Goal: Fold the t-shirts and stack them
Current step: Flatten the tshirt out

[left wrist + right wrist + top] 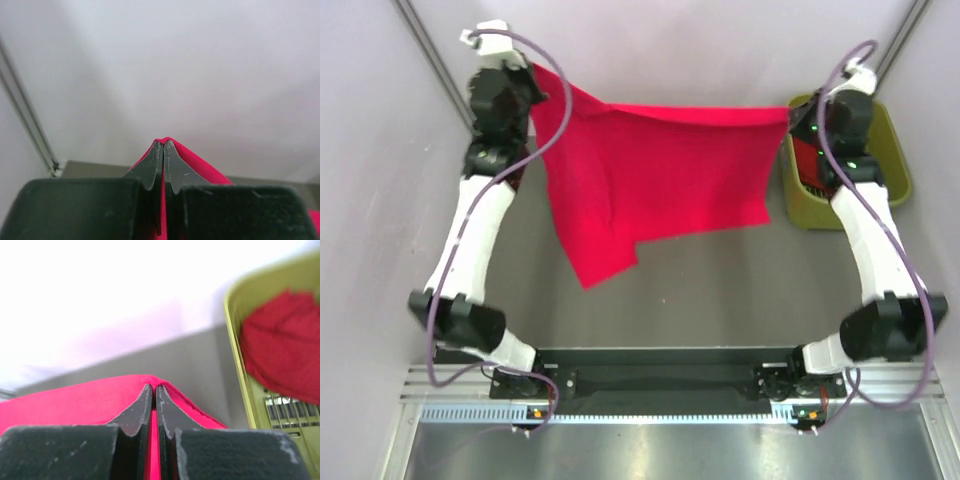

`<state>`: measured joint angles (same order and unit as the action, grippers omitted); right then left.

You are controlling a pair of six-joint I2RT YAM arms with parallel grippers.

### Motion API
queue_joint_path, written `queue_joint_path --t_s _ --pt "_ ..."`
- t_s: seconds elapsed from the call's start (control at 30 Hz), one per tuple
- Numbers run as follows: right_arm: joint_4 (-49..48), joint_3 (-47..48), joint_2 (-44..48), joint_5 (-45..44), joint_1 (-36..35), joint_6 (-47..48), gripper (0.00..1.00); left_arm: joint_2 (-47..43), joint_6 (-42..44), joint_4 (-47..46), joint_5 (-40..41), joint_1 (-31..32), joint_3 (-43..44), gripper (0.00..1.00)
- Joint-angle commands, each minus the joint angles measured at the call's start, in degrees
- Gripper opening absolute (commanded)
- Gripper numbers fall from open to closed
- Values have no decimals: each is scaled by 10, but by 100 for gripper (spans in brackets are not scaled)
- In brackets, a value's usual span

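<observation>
Left gripper (532, 75) and right gripper (790, 118) each pinch a corner of one red t-shirt (660, 170).
Top view: both reach toward 12 o'clock, cloth hanging between them, basket (895, 150) at 2 o'clock. Wrist views: jaws pressed together on cloth; another red shirt (285, 355) lies in the basket.

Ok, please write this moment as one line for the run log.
stage: t-shirt held up, stretched wide | left pincer: shut on t-shirt | right pincer: shut on t-shirt | basket: red cloth inside
</observation>
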<state>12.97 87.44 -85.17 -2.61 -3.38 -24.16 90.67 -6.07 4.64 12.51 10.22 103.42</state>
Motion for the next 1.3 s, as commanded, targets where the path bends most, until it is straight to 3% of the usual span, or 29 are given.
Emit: queue_joint_path --t_s 0.0,0.27,0.53,0.93,1.13,1.27 --pt "-8 -36 113 9 -5 -4 0 -127 21 -31 23 -4 -40 0" --pt "13 -93 319 23 -8 -5 0 -351 75 -24 54 -4 -89 0" --pt "22 -62 355 44 -19 -24 0 -391 80 -2 51 -3 -57 0" --pt "-2 -125 245 29 -20 -12 0 -220 111 2 39 -4 -132 0" --pt "-51 -148 102 9 -20 -3 0 -76 132 -46 50 -5 -198 0" --pt "-79 -96 -52 3 -20 16 0 75 132 -103 73 -10 -192 0"
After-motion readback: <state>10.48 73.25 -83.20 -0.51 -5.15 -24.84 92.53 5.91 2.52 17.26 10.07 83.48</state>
